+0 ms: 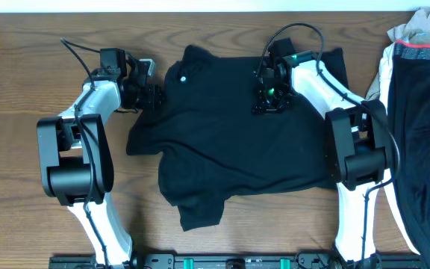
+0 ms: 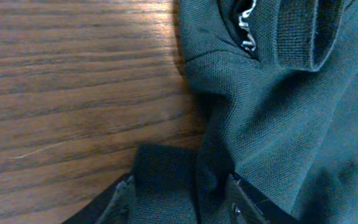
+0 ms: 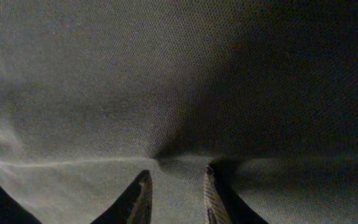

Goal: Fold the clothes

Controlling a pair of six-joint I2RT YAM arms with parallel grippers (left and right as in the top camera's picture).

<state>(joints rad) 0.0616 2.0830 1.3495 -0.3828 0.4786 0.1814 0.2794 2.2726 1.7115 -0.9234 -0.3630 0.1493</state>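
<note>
The black T-shirt (image 1: 230,142) lies crumpled on the wooden table, with a small white logo (image 1: 183,78) near its far left. My left gripper (image 1: 152,94) is at the shirt's left edge. In the left wrist view its fingers (image 2: 180,190) are open over the shirt's edge (image 2: 260,112) just above the wood. My right gripper (image 1: 272,96) is on the shirt's far right part. In the right wrist view its fingers (image 3: 174,182) are parted over the cloth (image 3: 166,81), which puckers at their tips.
A pile of other clothes (image 1: 420,112), dark with a red-striped band and light pieces, lies along the right edge of the table. Bare wood (image 1: 21,217) shows left of the shirt and in the left wrist view (image 2: 73,81).
</note>
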